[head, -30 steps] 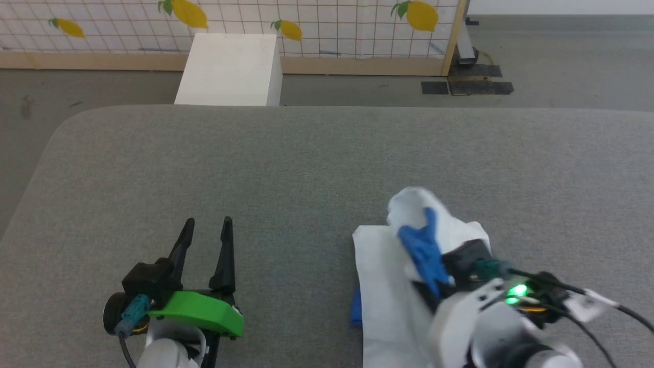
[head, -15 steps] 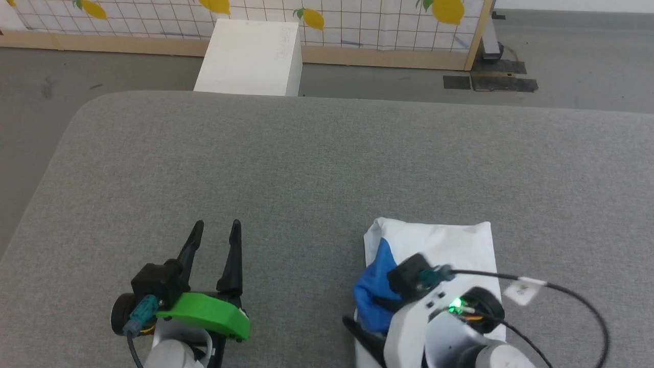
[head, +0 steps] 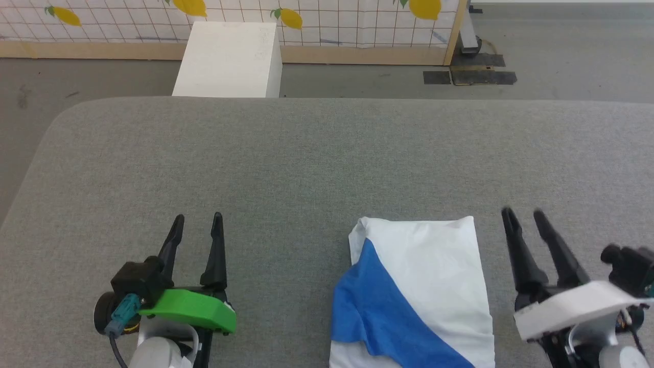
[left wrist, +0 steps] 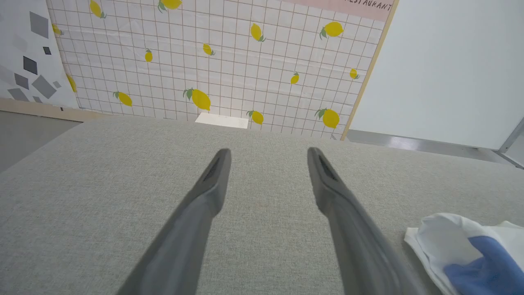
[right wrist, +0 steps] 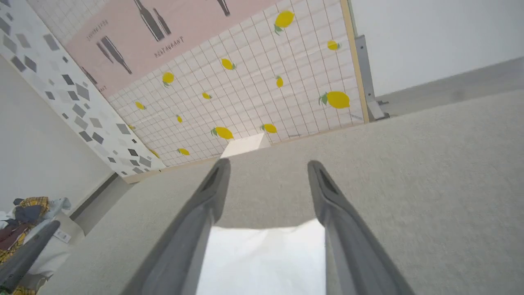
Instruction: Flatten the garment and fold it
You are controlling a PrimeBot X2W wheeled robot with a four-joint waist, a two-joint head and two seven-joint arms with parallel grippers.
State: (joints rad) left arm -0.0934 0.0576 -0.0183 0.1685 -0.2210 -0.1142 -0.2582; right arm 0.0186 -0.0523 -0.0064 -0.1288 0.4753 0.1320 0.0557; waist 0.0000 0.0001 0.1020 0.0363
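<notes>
The garment point(head: 429, 276) lies folded into a flat white rectangle on the grey table point(head: 306, 163), near its front edge. A blue sleeve point(head: 378, 312) runs diagonally across the fold. My right gripper point(head: 521, 214) stands just right of the garment, off the cloth, open and holding nothing. My left gripper point(head: 196, 224) rests well to the garment's left, open and empty. In the left wrist view the garment's corner point(left wrist: 458, 241) shows low on the right, beyond the open fingers point(left wrist: 213, 184). In the right wrist view white cloth point(right wrist: 264, 258) appears low between the spread fingers point(right wrist: 327, 196).
A white box point(head: 227, 59) stands on the floor just past the table's far edge. Behind it is a lemon-print partition point(head: 327, 20). A pile of mixed clothes point(right wrist: 22, 215) shows at the far left of the right wrist view.
My right gripper has opened, let go of the garment and swung off it to the right. The lifted fold now lies flat. The head camera has shifted; my left gripper stays put.
</notes>
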